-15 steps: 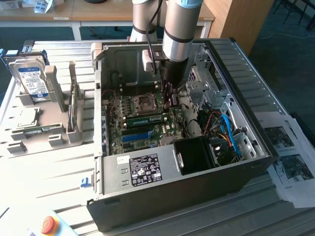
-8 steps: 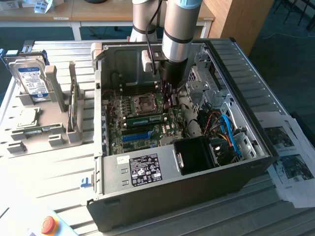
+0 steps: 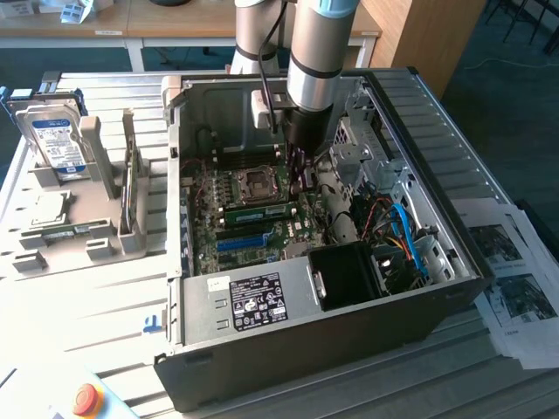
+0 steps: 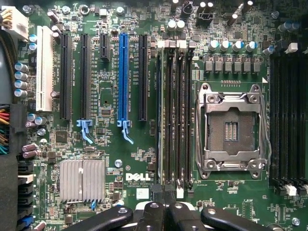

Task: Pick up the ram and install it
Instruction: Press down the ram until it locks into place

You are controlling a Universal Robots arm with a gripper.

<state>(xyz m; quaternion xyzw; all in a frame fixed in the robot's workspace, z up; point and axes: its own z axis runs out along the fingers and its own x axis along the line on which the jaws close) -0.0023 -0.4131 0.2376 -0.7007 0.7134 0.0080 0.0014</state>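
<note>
The ram [image 3: 258, 212] is seated in a slot on the motherboard [image 3: 231, 231], inside the open computer case [image 3: 288, 314].

**Exterior view**
- The ram is a narrow green stick with a pale label strip. It lies just beside the CPU socket [image 3: 259, 182].
- The gripper [image 3: 301, 179] reaches down into the case, over the end of the ram toward the exterior view's right. The arm [image 3: 314, 52] is cut off by the upper edge of the picture.
- The dark gripper body hides the fingertips here, so contact with the ram cannot be confirmed.
- The black drive bay [image 3: 349, 275] and the blue cables [image 3: 406, 236] cover that side of the motherboard.
- The case rests on a pale slatted desk [image 3: 52, 332].
- Toward the exterior view's left, 1 hard drive [image 3: 57, 140] stands upright in a grey holder [image 3: 96, 236].
- A red button [image 3: 85, 399] is near the lower edge.
- Printed sheets [image 3: 515, 271] lie beside the case.
- Blue flooring and wooden furniture fill the background.

**Wrist view**
- The fingers [image 4: 153, 214] are fully closed against each other, with nothing gripped between them. The tips sit at the end of the row of dark memory slots [image 4: 175, 110].
- The slots are seen edge-on, so it cannot be told which of them carries the ram.
- The CPU socket [image 4: 231, 127] lies beside this row. A 2nd row of slots [image 4: 288, 110] is partly cut off by the edge of the picture.
- A blue expansion slot [image 4: 124, 77] and a finned heatsink [image 4: 82, 180] are also visible.
</note>
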